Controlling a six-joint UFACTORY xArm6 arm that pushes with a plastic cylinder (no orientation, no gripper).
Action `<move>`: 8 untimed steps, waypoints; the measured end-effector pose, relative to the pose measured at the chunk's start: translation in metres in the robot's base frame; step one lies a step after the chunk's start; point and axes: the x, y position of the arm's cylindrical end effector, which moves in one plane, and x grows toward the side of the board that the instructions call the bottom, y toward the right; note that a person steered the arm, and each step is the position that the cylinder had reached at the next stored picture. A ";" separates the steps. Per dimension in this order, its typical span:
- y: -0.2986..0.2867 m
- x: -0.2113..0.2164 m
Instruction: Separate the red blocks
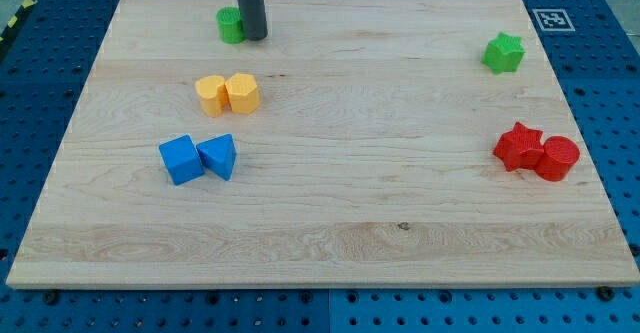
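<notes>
On a pale wooden board resting on a blue perforated table, the arm's dark rod comes down at the upper left of the frame, and the tip sits just to the right of a green block, touching it or nearly so; the block's shape is partly hidden by the rod. The arm carries no claw, so there is nothing to open or close, and the rod holds nothing. The two red blocks lie at the right of the frame, far from the tip: a red star-like block and a red cylinder pressed against its right side. A green star block stands above them at the upper right. In the left half, two yellow blocks touch each other, and below them a blue cube touches a blue triangular block.
</notes>
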 end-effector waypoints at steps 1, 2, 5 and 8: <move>0.009 0.014; -0.013 0.001; -0.022 -0.010; 0.002 -0.008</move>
